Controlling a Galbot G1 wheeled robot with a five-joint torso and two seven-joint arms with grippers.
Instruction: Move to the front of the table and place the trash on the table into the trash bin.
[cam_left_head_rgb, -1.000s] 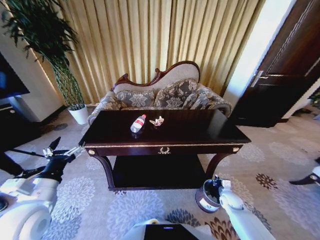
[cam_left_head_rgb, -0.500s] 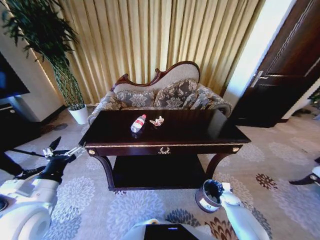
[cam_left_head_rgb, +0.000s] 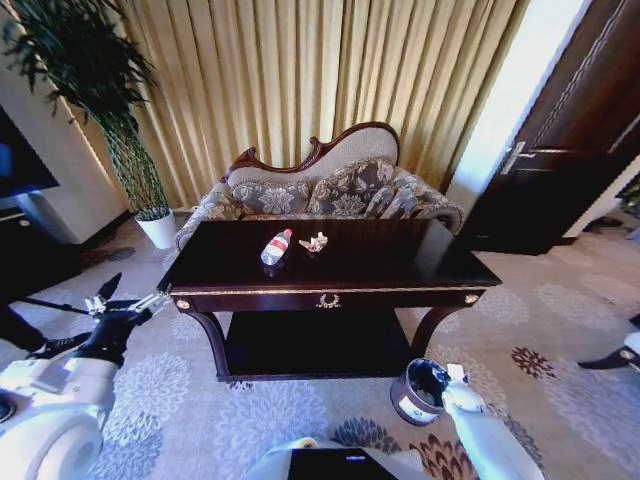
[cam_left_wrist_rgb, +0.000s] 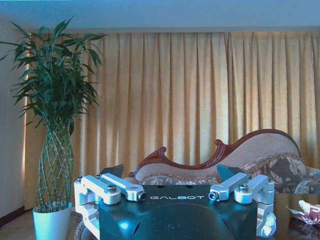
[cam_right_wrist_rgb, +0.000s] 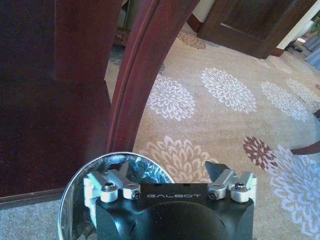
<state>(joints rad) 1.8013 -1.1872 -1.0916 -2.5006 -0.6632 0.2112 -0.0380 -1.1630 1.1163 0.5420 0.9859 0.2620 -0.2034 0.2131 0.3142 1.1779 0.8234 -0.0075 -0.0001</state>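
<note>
The dark glossy table stands ahead with the trash on its top: a clear bottle with a red label lying on its side, and crumpled whitish paper just right of it. The paper also shows at the edge of the left wrist view. The trash bin with its black liner stands on the carpet by the table's front right leg. My right gripper hangs open and empty over the bin's rim. My left gripper is open and empty, left of the table's front corner.
A patterned sofa stands behind the table against gold curtains. A tall plant in a white pot is at the back left. A dark door is at the right. The table's curved leg and lower shelf are close to my right gripper.
My right gripper has moved down toward the bin and opened. The left arm and the trash on the table have not moved.
</note>
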